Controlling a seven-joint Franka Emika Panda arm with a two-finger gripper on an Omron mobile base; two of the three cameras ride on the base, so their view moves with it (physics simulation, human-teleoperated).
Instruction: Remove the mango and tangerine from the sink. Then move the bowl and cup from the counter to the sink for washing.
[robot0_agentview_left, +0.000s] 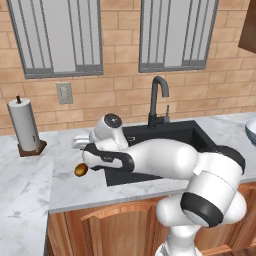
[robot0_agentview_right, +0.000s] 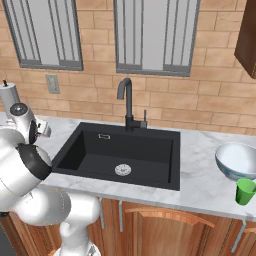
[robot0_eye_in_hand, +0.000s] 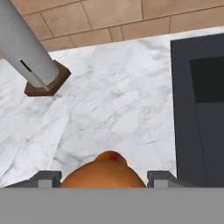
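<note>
My gripper (robot0_agentview_left: 83, 164) reaches left over the white marble counter (robot0_agentview_left: 65, 187), just past the left rim of the black sink (robot0_agentview_left: 170, 133). It is shut on the mango (robot0_agentview_left: 81, 170), an oval yellow-brown fruit hanging slightly above the counter. In the hand view the mango (robot0_eye_in_hand: 105, 173) fills the gap between the two fingertips of the gripper (robot0_eye_in_hand: 103, 178). The sink (robot0_agentview_right: 85, 150) holds a silver drain (robot0_agentview_right: 123, 170). The tangerine is hidden. The pale bowl (robot0_agentview_right: 237, 159) and the green cup (robot0_agentview_right: 245, 191) stand on the counter right of the sink.
A paper towel roll (robot0_agentview_left: 24, 125) on a wooden base stands at the back left, also in the hand view as paper towel roll (robot0_eye_in_hand: 26, 52). The black gooseneck tap (robot0_agentview_right: 127, 102) rises behind the sink. A brick wall closes the back.
</note>
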